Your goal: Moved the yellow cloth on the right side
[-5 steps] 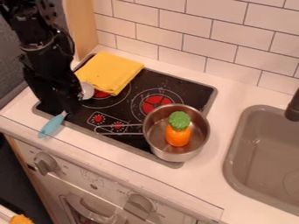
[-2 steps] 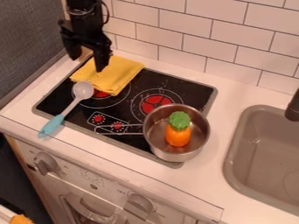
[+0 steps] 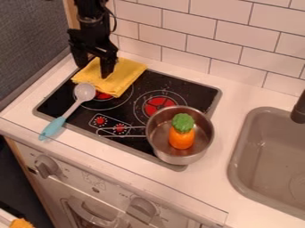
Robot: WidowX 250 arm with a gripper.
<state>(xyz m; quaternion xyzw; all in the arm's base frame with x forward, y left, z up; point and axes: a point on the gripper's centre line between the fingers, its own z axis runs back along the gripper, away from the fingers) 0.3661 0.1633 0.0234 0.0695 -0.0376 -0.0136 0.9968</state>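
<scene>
1. Hanging, fingers wide apart: gripper [image 3: 94,70], above the left part of the cloth [image 3: 124,72] on the stove [image 3: 193,91].
2. Most cloth extends view-right; contact seems possible, unconfirmed.

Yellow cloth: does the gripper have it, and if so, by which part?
Nothing is held: the black gripper is open over the folded yellow cloth, which lies flat across the black stovetop's edge.

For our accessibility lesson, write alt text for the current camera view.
A black gripper hangs open over a folded yellow cloth on a stovetop; a blue-handled spoon and a saucepan holding a toy carrot share it.
</scene>
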